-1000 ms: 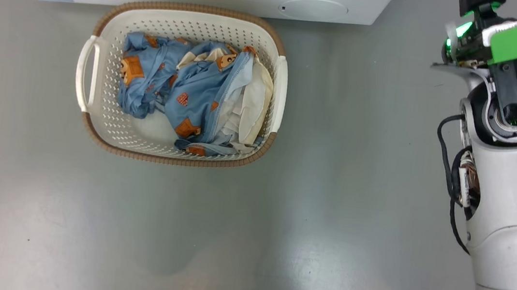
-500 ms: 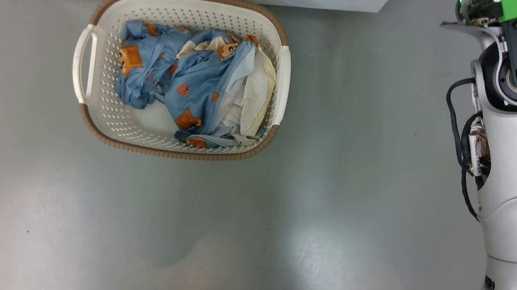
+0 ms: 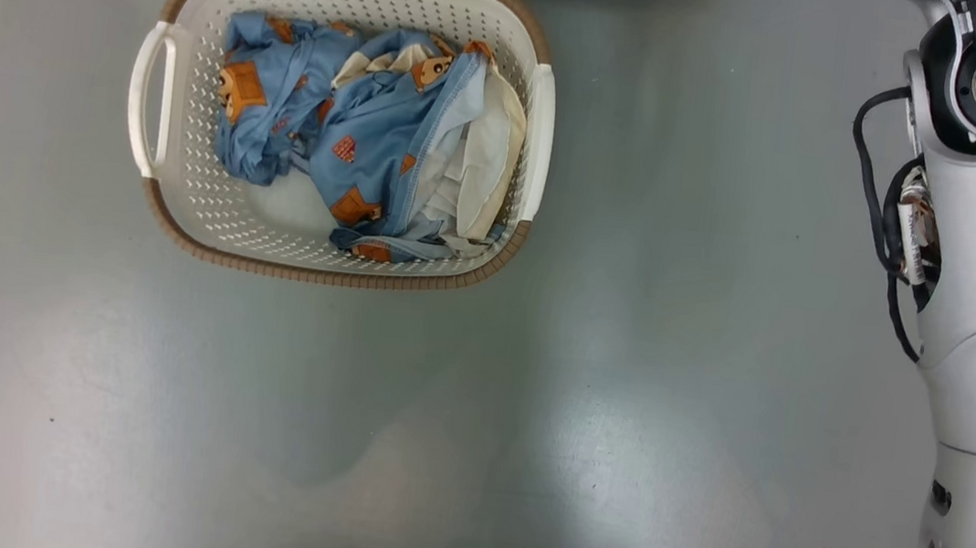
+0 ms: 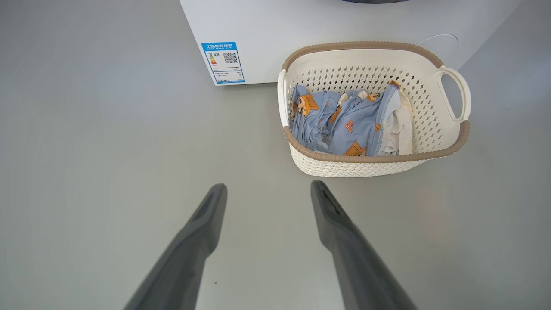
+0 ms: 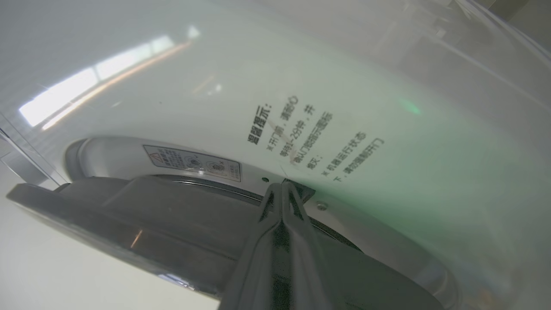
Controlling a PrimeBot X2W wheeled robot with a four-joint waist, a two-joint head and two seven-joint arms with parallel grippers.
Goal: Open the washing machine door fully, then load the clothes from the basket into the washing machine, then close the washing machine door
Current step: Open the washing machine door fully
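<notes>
Left claw (image 4: pixel 267 186) spread over glossy grey floor (image 4: pixel 107 150), basket (image 4: pixel 366 158) beyond.

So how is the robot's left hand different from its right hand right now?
The left gripper is wide open; the right gripper is shut tight. The left gripper hangs over bare floor, short of the basket; the right gripper's tips sit close against the washing machine door, by a printed notice. Both have two long dark fingers, and neither holds any clothes.
</notes>
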